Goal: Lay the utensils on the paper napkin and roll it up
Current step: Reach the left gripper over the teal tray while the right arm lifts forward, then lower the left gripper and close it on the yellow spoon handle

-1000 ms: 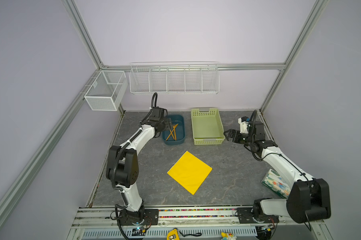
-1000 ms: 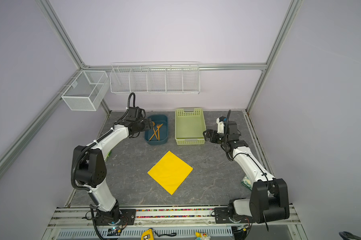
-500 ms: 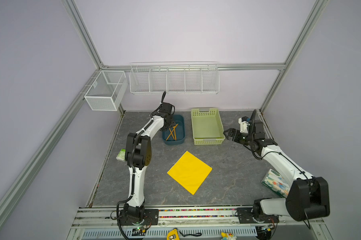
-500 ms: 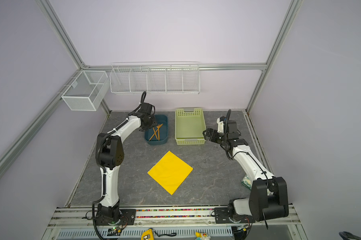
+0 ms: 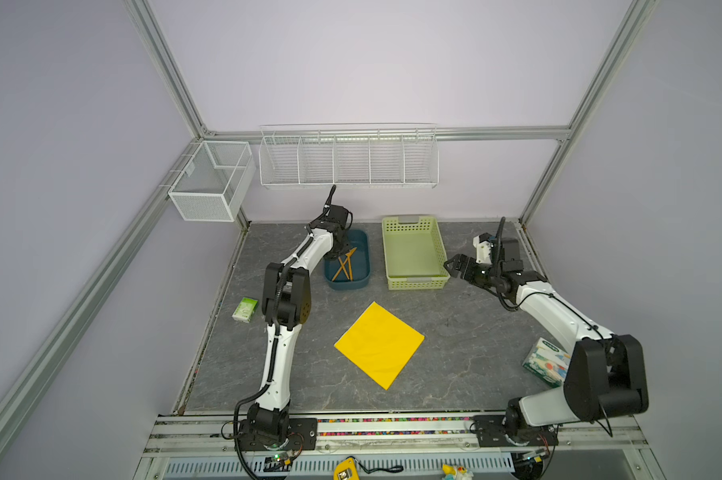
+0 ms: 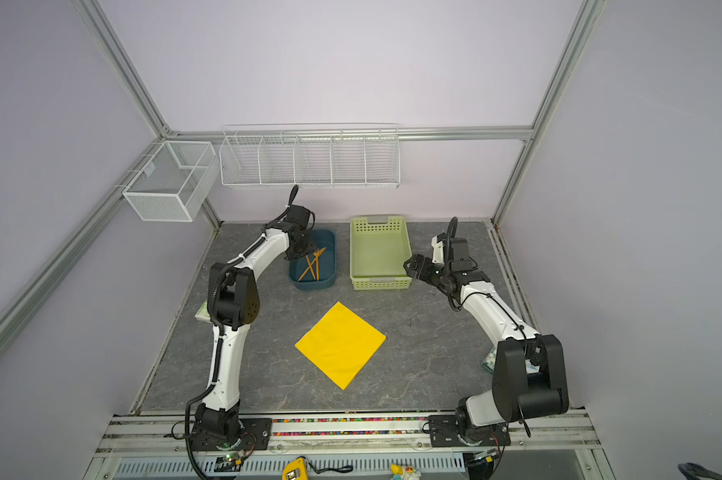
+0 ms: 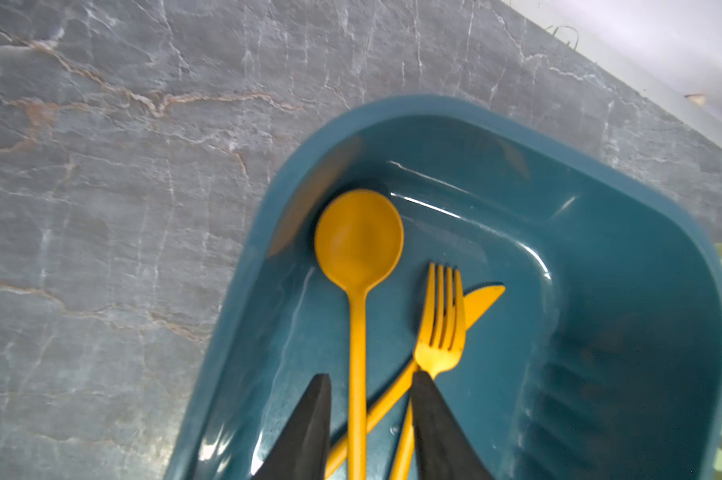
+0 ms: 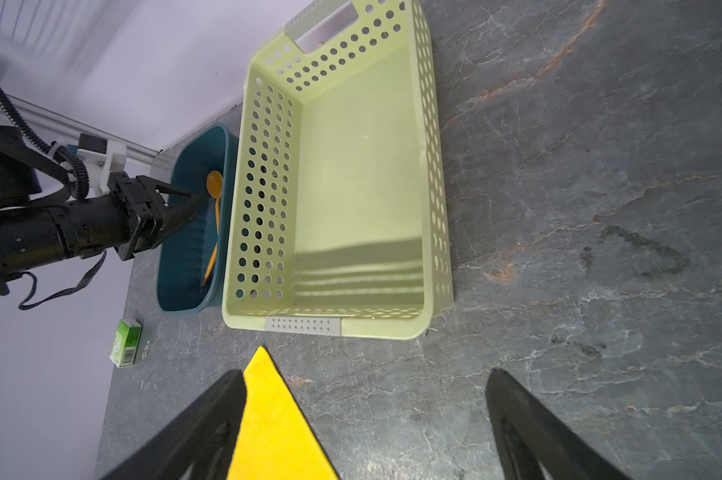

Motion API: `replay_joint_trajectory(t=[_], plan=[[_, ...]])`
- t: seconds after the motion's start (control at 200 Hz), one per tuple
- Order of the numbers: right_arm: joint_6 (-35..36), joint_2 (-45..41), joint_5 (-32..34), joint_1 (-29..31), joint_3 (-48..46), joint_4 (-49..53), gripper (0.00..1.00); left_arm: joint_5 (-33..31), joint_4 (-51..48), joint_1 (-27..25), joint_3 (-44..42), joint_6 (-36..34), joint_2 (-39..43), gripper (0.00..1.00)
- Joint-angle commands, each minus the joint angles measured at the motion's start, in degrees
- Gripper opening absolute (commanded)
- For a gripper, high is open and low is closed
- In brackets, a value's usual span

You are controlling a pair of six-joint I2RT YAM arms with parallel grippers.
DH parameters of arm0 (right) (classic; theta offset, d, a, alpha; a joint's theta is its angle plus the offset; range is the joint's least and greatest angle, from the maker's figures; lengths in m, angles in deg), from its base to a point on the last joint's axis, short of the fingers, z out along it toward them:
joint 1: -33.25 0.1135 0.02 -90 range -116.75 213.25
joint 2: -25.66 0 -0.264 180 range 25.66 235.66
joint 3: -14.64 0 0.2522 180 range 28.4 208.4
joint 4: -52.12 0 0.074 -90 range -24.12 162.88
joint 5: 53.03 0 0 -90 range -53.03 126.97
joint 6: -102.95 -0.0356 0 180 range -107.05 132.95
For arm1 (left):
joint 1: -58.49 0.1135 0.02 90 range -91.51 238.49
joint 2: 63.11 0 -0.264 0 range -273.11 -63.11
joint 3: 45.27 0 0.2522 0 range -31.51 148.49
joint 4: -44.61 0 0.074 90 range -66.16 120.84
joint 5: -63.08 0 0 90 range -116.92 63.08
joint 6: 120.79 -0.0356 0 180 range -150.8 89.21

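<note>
Three orange utensils lie crossed in a blue tray (image 7: pixel 625 232) at the back of the table: a spoon (image 7: pixel 358 237), a fork (image 7: pixel 440 324) and a knife (image 7: pixel 482 299). My left gripper (image 7: pixel 370 376) reaches down into the tray (image 5: pixel 347 284), its jaws narrowly apart around all three handles. One finger (image 7: pixel 430 415) touches the fork's handle; a gap shows between the other finger and the spoon's handle. The yellow paper napkin (image 5: pixel 379 344) lies flat mid-table. My right gripper (image 8: pixel 366 374) hangs open above the table beside a green basket (image 8: pixel 334 328), holding nothing, with a napkin corner (image 8: pixel 276 424) below it.
The green perforated basket (image 5: pixel 415 282) stands right of the blue tray. A green-white packet (image 5: pixel 245 309) lies at the left edge and a patterned tissue pack (image 5: pixel 546 361) at the right. Wire baskets (image 5: pixel 349 158) hang on the back wall.
My left arm has swung its elbow up and moved its gripper over the tray, and the jaws have narrowed around the utensil handles. The right arm has shifted slightly.
</note>
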Motion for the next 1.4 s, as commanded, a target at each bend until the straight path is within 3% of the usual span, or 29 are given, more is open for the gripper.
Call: replay_joint_trajectory(t=[0.0,0.25,1.395], plan=[[-0.84,-0.05,-0.56,0.36,1.21,0.58,0.93,-1.91,-3.56,-0.31,2.59,0.89,-1.98,0.31],[-0.41,0.55,-0.7,0.41,2.15,2.24,0.93,-1.65,-4.17,-0.59,3.93,0.88,-3.64,0.23],[0.91,-0.32,-1.07,0.19,2.87,4.67,0.93,-1.89,-9.26,-1.15,9.46,0.12,-8.54,0.2]])
